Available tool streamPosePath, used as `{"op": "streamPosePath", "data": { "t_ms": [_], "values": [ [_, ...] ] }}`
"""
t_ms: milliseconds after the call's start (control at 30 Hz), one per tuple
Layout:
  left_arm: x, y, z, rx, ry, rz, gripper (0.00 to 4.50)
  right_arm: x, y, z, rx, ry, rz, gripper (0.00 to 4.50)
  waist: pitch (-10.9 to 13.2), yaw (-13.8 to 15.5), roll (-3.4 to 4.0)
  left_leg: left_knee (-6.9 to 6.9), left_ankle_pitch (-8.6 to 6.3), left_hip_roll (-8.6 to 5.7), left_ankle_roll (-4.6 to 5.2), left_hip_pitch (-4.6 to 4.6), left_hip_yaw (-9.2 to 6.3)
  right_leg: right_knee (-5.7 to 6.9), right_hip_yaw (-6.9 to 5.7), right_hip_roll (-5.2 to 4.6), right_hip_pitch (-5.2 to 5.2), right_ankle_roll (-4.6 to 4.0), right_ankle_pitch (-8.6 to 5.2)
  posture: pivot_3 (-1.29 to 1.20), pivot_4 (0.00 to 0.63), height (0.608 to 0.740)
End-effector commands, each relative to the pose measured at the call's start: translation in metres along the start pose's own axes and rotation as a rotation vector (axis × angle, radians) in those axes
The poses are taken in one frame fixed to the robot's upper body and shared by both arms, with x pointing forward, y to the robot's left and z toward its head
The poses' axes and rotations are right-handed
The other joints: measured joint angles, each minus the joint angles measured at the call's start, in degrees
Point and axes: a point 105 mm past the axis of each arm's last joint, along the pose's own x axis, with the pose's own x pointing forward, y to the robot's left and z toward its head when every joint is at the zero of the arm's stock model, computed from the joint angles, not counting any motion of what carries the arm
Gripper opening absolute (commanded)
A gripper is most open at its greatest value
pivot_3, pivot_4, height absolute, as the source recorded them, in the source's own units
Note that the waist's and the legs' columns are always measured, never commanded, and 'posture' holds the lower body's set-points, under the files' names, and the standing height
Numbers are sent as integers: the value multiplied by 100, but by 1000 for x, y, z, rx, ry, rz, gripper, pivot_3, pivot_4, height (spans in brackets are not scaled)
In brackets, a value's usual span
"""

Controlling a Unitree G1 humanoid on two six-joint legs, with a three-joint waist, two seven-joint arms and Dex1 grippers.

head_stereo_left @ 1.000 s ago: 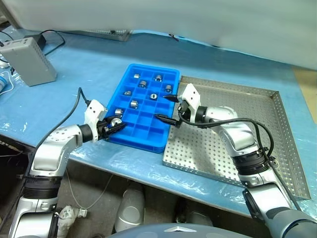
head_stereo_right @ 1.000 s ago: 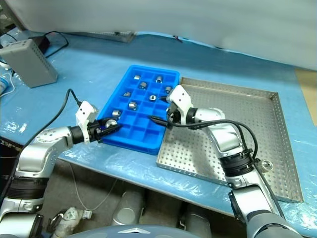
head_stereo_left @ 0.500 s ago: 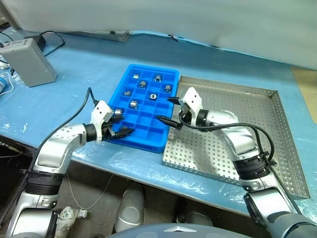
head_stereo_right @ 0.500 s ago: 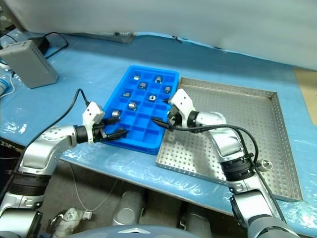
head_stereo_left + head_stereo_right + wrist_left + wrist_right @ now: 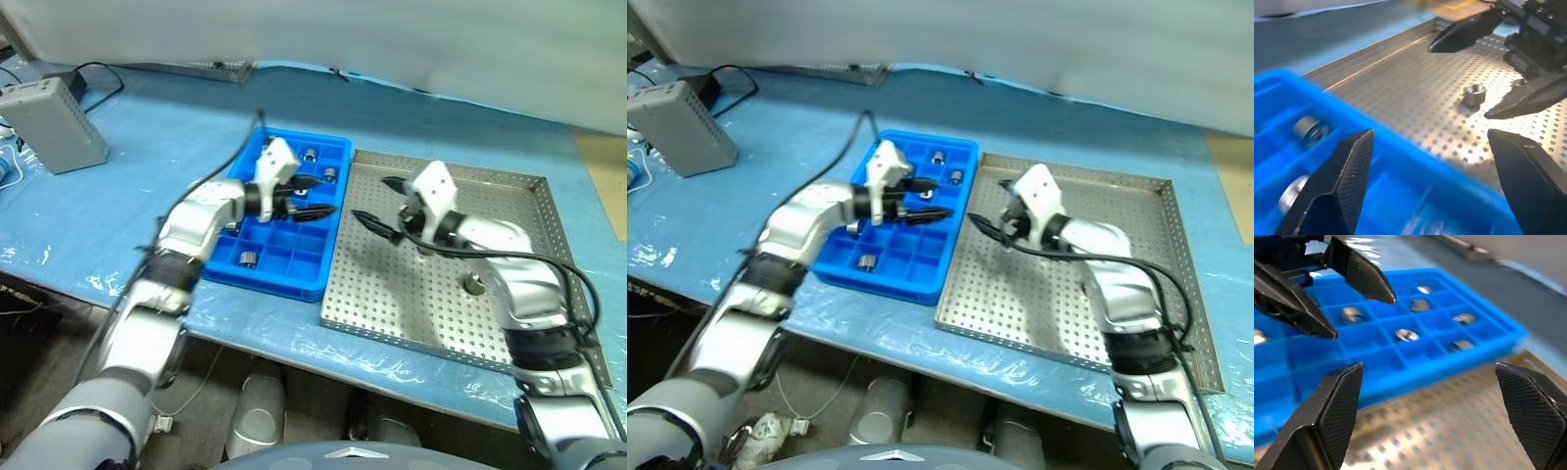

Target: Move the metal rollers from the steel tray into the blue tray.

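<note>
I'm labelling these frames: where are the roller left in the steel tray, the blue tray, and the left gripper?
roller [image 5: 474, 285]: left eye view, its top face.
blue tray [image 5: 294, 284]: left eye view, its near rim.
left gripper [image 5: 321, 197]: left eye view, between its open fingertips.

Left claw [image 5: 321, 196] now open, empty, swung across blue tray [image 5: 245, 268] toward steel tray [image 5: 509, 323].

no readable text, no labels, no brand marks, no numbers, no signs on anything shown
</note>
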Motion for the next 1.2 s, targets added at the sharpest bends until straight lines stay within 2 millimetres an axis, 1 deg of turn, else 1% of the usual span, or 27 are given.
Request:
{"op": "streamPosePath", "data": {
  "t_ms": [33, 67, 100, 133, 200, 267, 333, 400, 500, 567, 633, 733, 800, 1033, 1200],
  "values": [
    [27, -2, 5, 78, 23, -77, 3891, -23, -7, 14, -27, -35, -103, 4500, 0, -164, -1, 2, -3, -3, 5, -6, -1, 1, 0, 0, -1, 14, -3, 32, 150, 740],
    [34, -4, 5, 88, 31, -97, 3891, -28, -7, 13, -22, -31, -124, 4500, 1, -269, -3, 2, -5, -4, 9, -8, -1, -1, 0, 0, -2, 16, -2, -24, 150, 740],
    [47, -6, 5, 102, 47, -104, 3891, -36, -6, 11, -14, -22, -164, 4500, 1, -357, -3, 2, -7, -7, 12, -13, -2, -3, -1, 1, -4, 23, -5, -83, 150, 740],
    [55, -8, 6, 114, 58, -109, 3891, -42, -5, 9, -8, -14, -192, 4500, 0, -451, -3, 2, -8, -8, 13, -14, -2, -3, -1, 1, -4, 25, -5, -83, 150, 740],
    [65, -10, 6, 124, 68, -109, 3891, -51, -2, 8, 0, -3, -227, 4500, 2, -663, -5, 0, -12, -13, 19, -18, -3, -7, -3, 2, -4, 38, -11, -150, 150, 740],
    [81, -12, 9, 128, 84, -72, 3891, -62, 4, 2, 15, 24, -274, 4500, 2, -813, -5, 1, -18, -16, 25, -16, -2, -10, -2, 2, -4, 49, -15, -197, 150, 740],
    [88, -14, 10, 117, 89, -55, 3891, -69, 8, -1, 26, 37, -303, 4500, 3, -973, -8, 2, -21, -19, 28, -15, -3, -17, -5, 2, 1, 94, -35, -232, 150, 740],
    [95, -13, 4, 118, 132, -1, 3891, -76, 11, -3, 35, 49, -342, 4500, 3, -1111, -8, 4, -23, -24, 31, -13, -5, -29, -6, 2, 7, 113, -31, -282, 150, 740],
    [99, -8, -1, 97, 159, 67, 3891, -82, 15, -5, 42, 62, -372, 4500, 2, -1219, -6, 6, -29, -26, 42, -4, -6, -58, -6, 2, 27, 140, -16, -308, 150, 740],
    [100, -5, -2, 68, 161, 117, 3891, -85, 16, -6, 46, 71, -388, 4500, 2, -1310, -6, 2, -42, -20, 66, 5, -8, -115, -15, 4, 63, 165, 7, -323, 150, 740],
    [101, -2, -4, 45, 164, 164, 3891, -87, 17, -7, 48, 76, -398, 4500, 1, -1337, -5, 9, -56, -27, 92, 14, -6, -155, -14, -4, 97, 155, 15, -328, 150, 740],
    [104, -2, -17, -17, 207, 213, 3891, -88, 19, -12, 50, 90, -419, 4500, 0, -1368, -3, 20, -72, -31, 128, 7, 2, -197, -13, -16, 116, 135, 30, -341, 150, 740],
    [105, -3, -24, -60, 227, 236, 3891, -87, 21, -12, 55, 89, -424, 4500, 0, -1369, -2, 29, -73, -32, 164, 2, 7, -197, -12, -23, 118, 93, 53, -344, 150, 740],
    [119, -21, -27, -64, 249, 181, 3891, -81, 24, -12, 62, 77, -422, 4500, -1, -1470, 0, 29, -82, -32, 181, -1, 15, -199, -12, -27, 116, 87, 51, -355, 150, 740],
    [122, -19, -28, -70, 266, 233, 3891, -78, 27, -13, 71, 75, -430, 4500, -1, -1487, 0, 35, -81, -31, 181, 3, 18, -199, -11, -27, 116, 85, 52, -378, 150, 740]
  ]
}}
